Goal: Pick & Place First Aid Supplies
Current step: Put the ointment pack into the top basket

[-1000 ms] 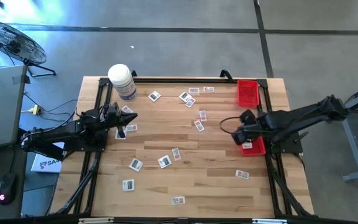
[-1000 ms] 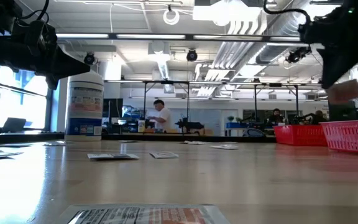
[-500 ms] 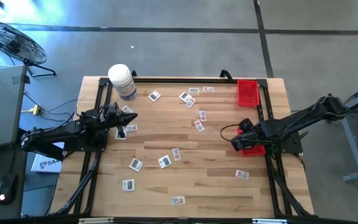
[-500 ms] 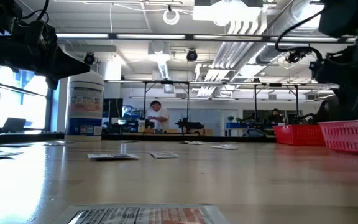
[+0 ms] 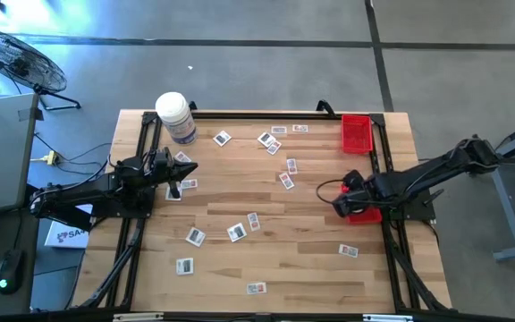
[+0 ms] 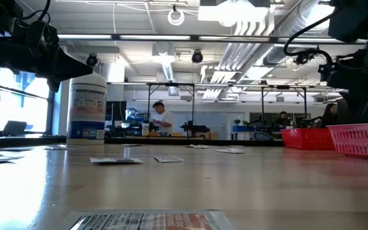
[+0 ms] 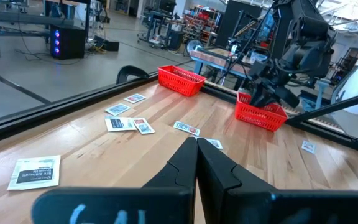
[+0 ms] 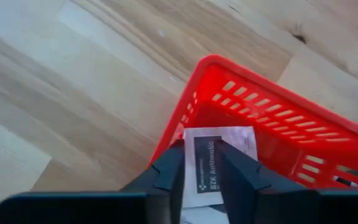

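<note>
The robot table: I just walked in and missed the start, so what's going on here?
The right claw hangs over a red basket at the table's right edge, fingers parted around a white packet that sits in the basket. More packets lie scattered over the wooden table. The left claw waits shut on the left side, near a white jar.

A grey concrete floor surrounds the wooden worktop, with a floor fan at the upper left of the high view. The low view shows ceiling ducts, strip lights, windows at left, and a person standing at distant benches.
</note>
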### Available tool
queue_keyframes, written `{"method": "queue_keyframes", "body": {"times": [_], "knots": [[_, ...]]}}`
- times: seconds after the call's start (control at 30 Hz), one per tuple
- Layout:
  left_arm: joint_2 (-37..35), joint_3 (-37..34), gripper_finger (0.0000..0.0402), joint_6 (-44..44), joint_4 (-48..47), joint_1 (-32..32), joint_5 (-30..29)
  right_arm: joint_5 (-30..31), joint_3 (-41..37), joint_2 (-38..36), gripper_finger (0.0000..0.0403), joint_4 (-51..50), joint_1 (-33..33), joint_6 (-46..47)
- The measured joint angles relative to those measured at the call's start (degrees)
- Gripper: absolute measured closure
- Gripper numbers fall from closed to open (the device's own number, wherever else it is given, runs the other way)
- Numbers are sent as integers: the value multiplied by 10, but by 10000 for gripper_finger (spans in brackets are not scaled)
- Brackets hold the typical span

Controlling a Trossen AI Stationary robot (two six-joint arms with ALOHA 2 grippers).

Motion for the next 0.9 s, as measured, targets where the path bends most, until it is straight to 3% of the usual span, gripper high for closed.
{"method": "queue_keyframes", "body": {"times": [0.17,0.3,0.47,0.67,0.9], "knots": [[0,0,401,0,0,0,0,-11,74,0,294,-61,-26,-65],[0,0,401,0,0,0,0,40,150,0,298,-51,-51,-125],[0,0,401,0,0,0,0,101,189,-1,304,143,-77,-289],[0,0,401,0,0,0,0,59,143,33,304,465,-132,-451],[0,0,401,0,0,0,0,2,135,168,304,527,-192,-475]]}}
